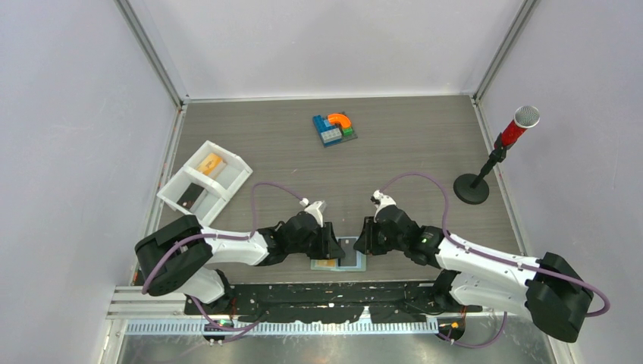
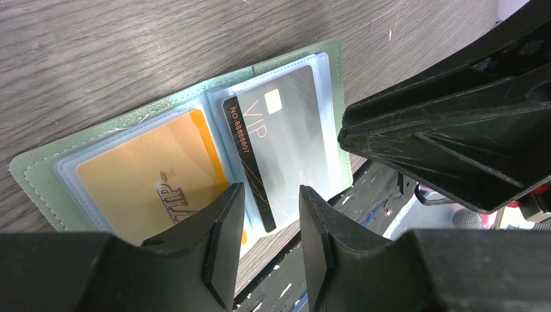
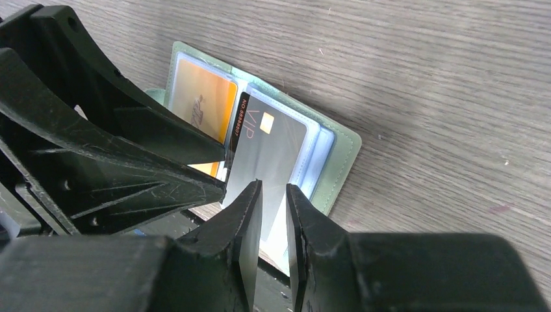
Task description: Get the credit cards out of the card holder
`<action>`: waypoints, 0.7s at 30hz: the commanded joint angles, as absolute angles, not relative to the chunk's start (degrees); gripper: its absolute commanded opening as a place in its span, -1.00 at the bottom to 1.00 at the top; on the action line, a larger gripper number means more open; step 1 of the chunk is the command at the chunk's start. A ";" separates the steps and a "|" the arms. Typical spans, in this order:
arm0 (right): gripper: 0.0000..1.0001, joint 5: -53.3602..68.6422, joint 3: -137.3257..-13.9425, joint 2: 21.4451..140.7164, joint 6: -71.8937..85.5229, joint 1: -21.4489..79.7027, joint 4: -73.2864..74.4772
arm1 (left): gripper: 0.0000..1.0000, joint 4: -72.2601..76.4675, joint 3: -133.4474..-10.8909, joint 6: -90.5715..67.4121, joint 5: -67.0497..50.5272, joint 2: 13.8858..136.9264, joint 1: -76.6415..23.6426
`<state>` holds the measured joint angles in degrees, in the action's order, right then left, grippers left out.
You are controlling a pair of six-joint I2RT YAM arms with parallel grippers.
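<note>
At six o'clock on the counter [image 2: 130,52], right at its near edge, the card holder [image 2: 39,172] lies spread open and flat with its sleeves up. It sits between the two arms, a spot each can reach from its own side.

The left gripper [image 2: 266,244] comes in from nine o'clock with its jaws clearly apart. The near corner of the dark card [image 2: 292,136] shows in the gap, and neither finger seems to touch it. That card sits on the three o'clock page and seems to stick a little way out of its sleeve toward the arms.

The right gripper [image 3: 273,237] faces it from three o'clock, jaws drawn close with only a slim gap. The dark card's near end runs into that gap, but whether it is truly pinched I cannot tell. My reading is that one gripper steadies the holder while the other draws the card out, since so light a wallet would otherwise drag along. On the nine o'clock page an orange card [image 2: 143,175] lies fully seated in its sleeve.

Farther off, at about ten o'clock, a white tray [image 1: 183,167] holds a loose orange card [image 1: 210,163] in its far compartment and a loose dark card [image 1: 189,199] in the near one. It is likely the drop-off, so the job looks partly done, with two cards showing in the holder.

At twelve o'clock sits a cluster of toy blocks [image 1: 334,129], and at two o'clock a microphone [image 1: 500,148] on a stand — both well apart from the work.
</note>
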<state>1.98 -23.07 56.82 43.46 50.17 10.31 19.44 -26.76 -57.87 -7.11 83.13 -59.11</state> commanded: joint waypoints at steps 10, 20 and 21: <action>-0.49 5.73 -21.35 62.42 44.13 49.87 1.53 | -0.22 22.20 -25.55 -56.87 -6.54 82.52 -58.68; -0.55 4.61 -18.38 61.95 44.49 47.49 2.40 | -0.22 24.35 -24.43 -56.78 -7.73 82.07 -57.67; -0.54 4.59 -18.24 61.83 44.48 47.36 2.39 | -0.22 24.41 -24.48 -56.82 -7.92 82.22 -57.66</action>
